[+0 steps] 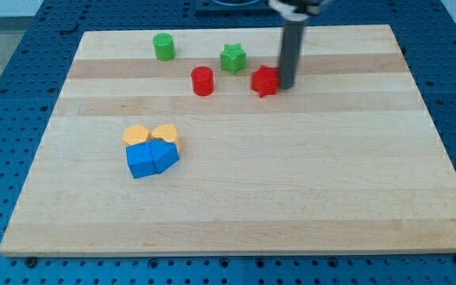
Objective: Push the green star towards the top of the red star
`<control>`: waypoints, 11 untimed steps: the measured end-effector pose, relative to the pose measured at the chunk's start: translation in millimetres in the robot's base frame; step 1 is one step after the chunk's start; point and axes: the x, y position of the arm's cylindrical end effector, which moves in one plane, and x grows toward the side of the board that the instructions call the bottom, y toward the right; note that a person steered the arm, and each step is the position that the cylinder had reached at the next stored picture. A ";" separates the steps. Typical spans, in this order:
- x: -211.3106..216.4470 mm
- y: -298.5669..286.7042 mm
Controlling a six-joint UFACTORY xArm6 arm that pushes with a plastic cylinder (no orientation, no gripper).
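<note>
The single camera view shows a wooden board (pixel 236 198) where my tip (pixel 286 85), a plain dark rod with no fingers to spread or pinch, stands touching or just beside the right side of the red star (pixel 265 80). The green star (pixel 232 58) lies up and to the left of the tip, beyond the red star, with a red cylinder (pixel 203 81) further left and a green cylinder (pixel 164 47) further up-left. From here the tip could easily shove the red star and shift the target, or, circling round, clip the green star off line.
</note>
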 end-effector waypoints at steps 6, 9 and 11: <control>-86.1 -2.9; -69.0 -62.7; -68.9 -63.4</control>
